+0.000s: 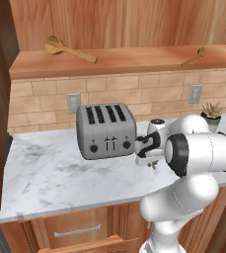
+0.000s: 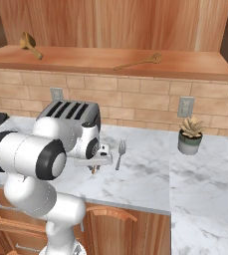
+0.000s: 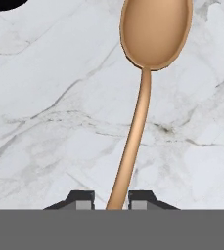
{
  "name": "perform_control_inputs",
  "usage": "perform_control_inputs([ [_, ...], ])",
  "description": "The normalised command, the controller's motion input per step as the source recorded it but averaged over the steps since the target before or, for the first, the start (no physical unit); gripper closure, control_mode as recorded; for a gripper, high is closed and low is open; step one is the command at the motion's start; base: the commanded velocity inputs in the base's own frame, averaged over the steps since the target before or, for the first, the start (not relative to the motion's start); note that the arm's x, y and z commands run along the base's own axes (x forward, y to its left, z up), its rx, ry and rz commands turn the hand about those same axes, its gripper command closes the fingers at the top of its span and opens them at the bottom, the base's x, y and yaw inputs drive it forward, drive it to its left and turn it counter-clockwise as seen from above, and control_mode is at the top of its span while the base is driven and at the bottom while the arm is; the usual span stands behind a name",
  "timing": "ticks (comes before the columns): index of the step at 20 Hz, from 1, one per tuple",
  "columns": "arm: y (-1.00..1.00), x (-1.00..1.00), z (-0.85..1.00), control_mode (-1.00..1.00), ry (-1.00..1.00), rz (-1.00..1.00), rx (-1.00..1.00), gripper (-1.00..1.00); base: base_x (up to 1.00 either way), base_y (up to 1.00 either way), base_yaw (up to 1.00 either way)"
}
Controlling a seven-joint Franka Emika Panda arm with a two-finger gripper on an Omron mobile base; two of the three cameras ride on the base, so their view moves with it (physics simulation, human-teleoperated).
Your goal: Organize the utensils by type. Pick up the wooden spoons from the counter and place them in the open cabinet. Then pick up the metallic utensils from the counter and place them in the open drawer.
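My gripper (image 3: 111,200) is down at the white marble counter (image 1: 50,173), just right of the toaster, with its jaws still open around the thin handle of the small coppery spoon (image 3: 152,34). That spoon lies flat on the marble, bowl pointing away from the hand. From the bases, the gripper (image 1: 153,165) (image 2: 93,168) points straight down. The silver fork (image 2: 120,152) lies on the counter a little right of it. Both wooden spoons rest on the open cabinet shelf (image 1: 124,62): one at the left (image 1: 70,50) (image 2: 31,46), one at the right (image 1: 193,57) (image 2: 138,62).
A grey four-slot toaster (image 1: 106,129) (image 2: 70,112) stands close beside the hand. A small potted plant (image 1: 212,114) (image 2: 191,134) sits at the back right by the brick wall. Under the counter edge, a wooden drawer edge (image 1: 85,245) seems to jut out.
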Motion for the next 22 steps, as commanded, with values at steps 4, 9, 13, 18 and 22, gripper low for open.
perform_control_inputs([
  [4, 0.00, 0.00, -0.01, -1.00, 0.01, 0.00, 0.00, 1.00, 0.00, 0.00, 0.00],
  [9, 0.00, 0.00, -0.03, -1.00, 0.05, 0.00, 0.00, 1.00, 0.00, 0.00, 0.00],
  [13, -0.10, 0.01, -0.06, -1.00, 0.08, 0.00, 0.04, 1.00, 0.00, 0.00, 0.00],
  [18, -0.11, 0.06, -0.74, -1.00, 0.01, 0.00, 0.00, 1.00, 0.00, 0.00, 0.00],
  [22, -0.04, 0.00, -0.67, -1.00, 0.00, 0.00, -0.04, 1.00, 0.00, 0.00, 0.00],
])
